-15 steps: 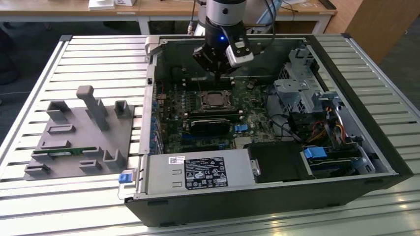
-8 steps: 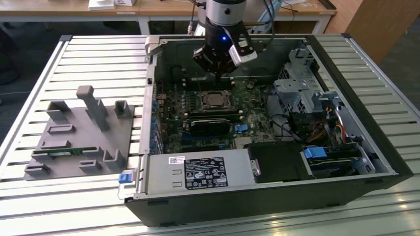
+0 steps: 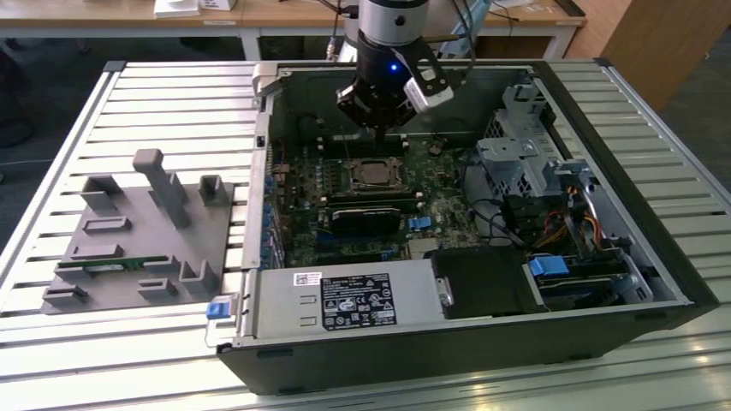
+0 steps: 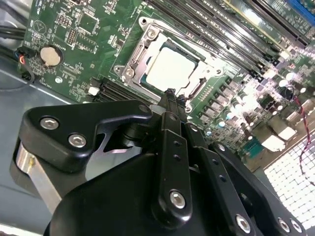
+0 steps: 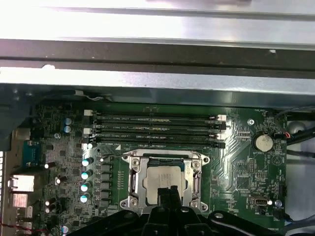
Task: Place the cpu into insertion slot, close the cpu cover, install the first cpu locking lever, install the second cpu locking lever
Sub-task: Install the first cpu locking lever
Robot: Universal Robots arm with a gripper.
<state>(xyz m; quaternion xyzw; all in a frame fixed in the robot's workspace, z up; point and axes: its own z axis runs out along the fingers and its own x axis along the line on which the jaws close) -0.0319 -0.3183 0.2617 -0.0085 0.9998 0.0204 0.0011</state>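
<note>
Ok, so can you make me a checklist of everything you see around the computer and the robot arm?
Surface: slatted metal table carrying the open computer case.
Job's things: cpu lies flat on the green board, with the cpu cover down around it.
Clutter: grey slotted holder block beside the case, on the exterior view's left.
Grippers: gripper is above the cpu and its cover, jaws together and holding nothing; it does not touch the cover.
Cables: coloured wire bundle inside the case, on the exterior view's right.
Surroundings: wooden desks behind the table.
</note>
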